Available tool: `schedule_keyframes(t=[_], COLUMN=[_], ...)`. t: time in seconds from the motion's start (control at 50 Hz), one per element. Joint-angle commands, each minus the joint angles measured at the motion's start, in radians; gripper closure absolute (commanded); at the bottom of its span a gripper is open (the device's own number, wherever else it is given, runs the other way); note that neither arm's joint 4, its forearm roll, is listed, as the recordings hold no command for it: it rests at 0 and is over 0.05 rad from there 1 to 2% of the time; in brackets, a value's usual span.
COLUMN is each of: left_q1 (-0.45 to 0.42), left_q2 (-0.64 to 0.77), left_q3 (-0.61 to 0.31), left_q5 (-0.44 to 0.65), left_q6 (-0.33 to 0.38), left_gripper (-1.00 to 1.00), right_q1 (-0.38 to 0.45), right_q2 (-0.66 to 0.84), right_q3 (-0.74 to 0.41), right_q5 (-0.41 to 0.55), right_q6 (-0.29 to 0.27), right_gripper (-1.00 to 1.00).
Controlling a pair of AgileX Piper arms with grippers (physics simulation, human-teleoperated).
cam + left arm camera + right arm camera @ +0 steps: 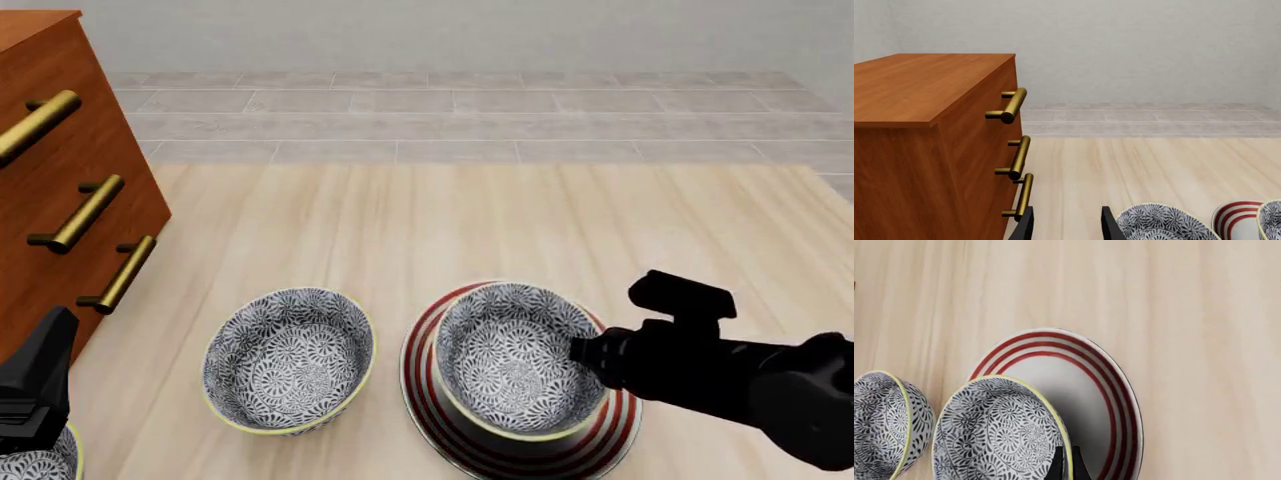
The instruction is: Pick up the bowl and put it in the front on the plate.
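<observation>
Sitting on the plate (607,425), the bowl (514,357) looks rigid, glazed, slippery; its thin rim suits pinching. Right gripper (1066,466) jaws clamp that rim; left gripper (1066,224) jaws spread, empty

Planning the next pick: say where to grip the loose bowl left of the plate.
Grip the loose bowl by its rim, jaws astride the wall, from above on its left side: it stands upright and open, and the plate crowds its right.

front cam high, looks fwd/down; right wrist cam close, straight down; both share plate (514,455) (1111,390).
</observation>
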Motion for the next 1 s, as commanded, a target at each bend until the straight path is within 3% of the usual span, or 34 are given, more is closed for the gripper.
schedule_keyframes(t=[0.02,0.18,0.2,0.6,1.0], left_q1=[0.0,0.0,0.0,0.0,0.0], left_q2=[0.0,0.0,0.0,0.0,0.0], left_q3=[0.0,0.0,0.0,0.0,0.0], left_q5=[0.0,0.0,0.0,0.0,0.0], left_q6=[0.0,0.0,0.0,0.0,0.0], left_gripper=[-1.0,-1.0,-1.0,-1.0,-1.0], right_q1=[-0.001,-0.004,-0.005,-0.01,-0.068], right_q2=[0.003,0.012,0.009,-0.013,-0.075], right_q3=[0.003,0.01,0.011,-0.03,-0.139], right_q5=[-0.011,-0.023,-0.02,0.034,0.177], right_q6=[0.005,0.003,0.003,-0.024,-0.116], right_gripper=[1.0,1.0,-1.0,-1.0,-1.0])
